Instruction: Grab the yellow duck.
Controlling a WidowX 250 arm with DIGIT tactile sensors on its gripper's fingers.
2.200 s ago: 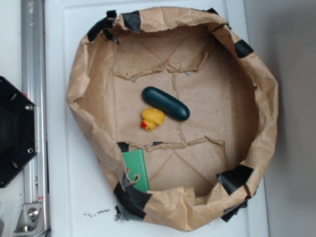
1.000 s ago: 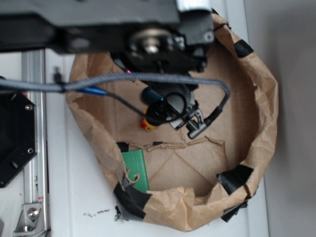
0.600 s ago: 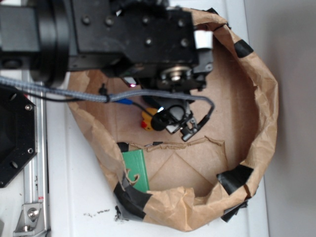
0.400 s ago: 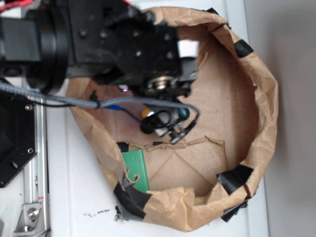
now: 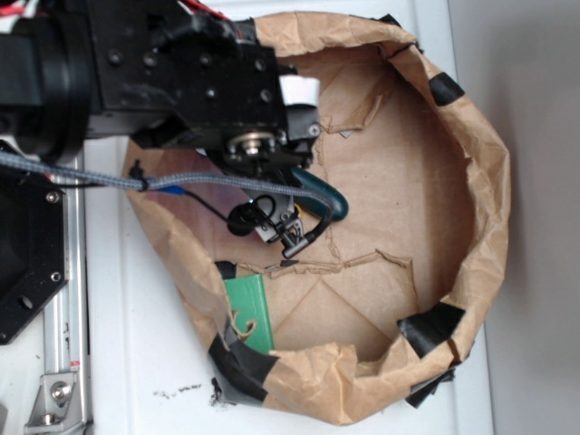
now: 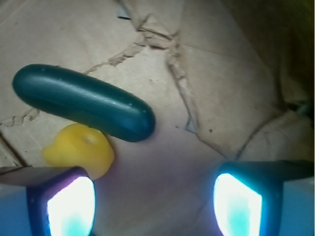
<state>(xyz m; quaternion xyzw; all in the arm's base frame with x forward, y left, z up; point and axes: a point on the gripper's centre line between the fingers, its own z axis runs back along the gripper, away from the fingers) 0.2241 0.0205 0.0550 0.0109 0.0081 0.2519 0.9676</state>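
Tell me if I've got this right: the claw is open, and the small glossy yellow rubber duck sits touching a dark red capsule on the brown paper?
Nearly. The capsule is dark green, not red, as the wrist view shows. The gripper is open, and the yellow rubber duck touches it on the brown paper.

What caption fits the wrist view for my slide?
Open gripper above a paper-lined bin, yellow duck by one finger, beside a dark green capsule.
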